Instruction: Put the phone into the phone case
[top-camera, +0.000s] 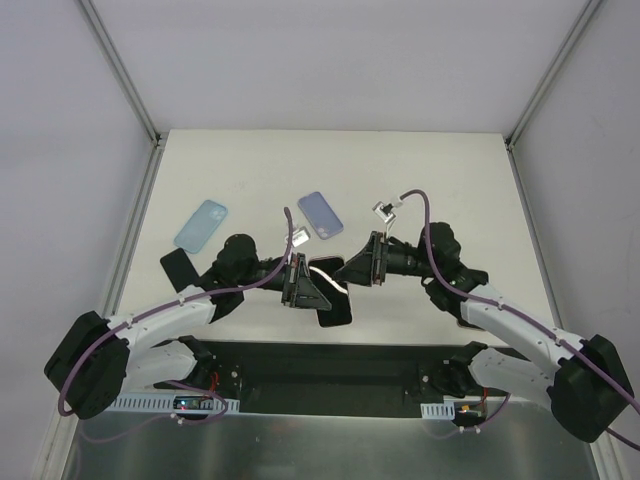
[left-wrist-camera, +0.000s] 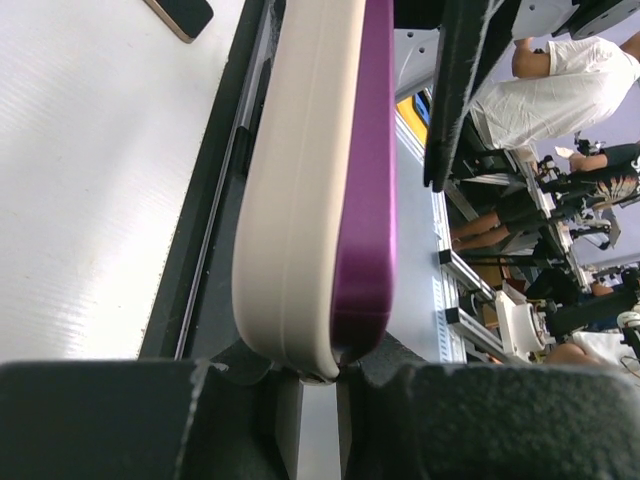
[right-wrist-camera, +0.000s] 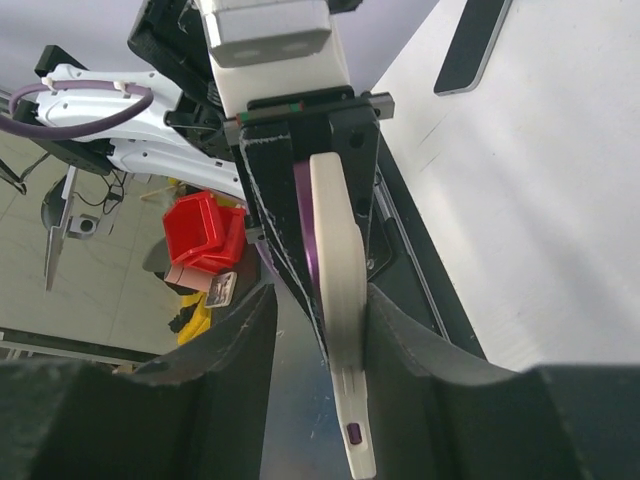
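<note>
The left gripper (left-wrist-camera: 320, 400) is clenched on one end of the cream phone case (left-wrist-camera: 290, 200), its pads pressing both broad faces. The case is held up off the desk (top-camera: 450, 180), edge-on to both wrist cameras. The purple phone (left-wrist-camera: 365, 180) lies flush along one face of the case. A strip of purple shows along only part of the case's visible length, so I cannot tell whether the phone is fully seated. At the case's other end a small cutout in the cream rim shows purple inside.

The right gripper (top-camera: 368, 262) faces the left one from the opposite side and straddles the free end of the case. It is released. One finger sits just beside the cream face, perhaps touching it. A clear gap shows between the other finger and the phone side.

A black phone (top-camera: 180, 268) lies flat on the desk, off to the left gripper's outer side, beside that arm. Farther out on the same side is a light blue phone case (top-camera: 201, 224), flat on the desk. A periwinkle phone case (top-camera: 320, 214) lies beyond the two grippers, roughly between them and well apart from the light blue one.
</note>
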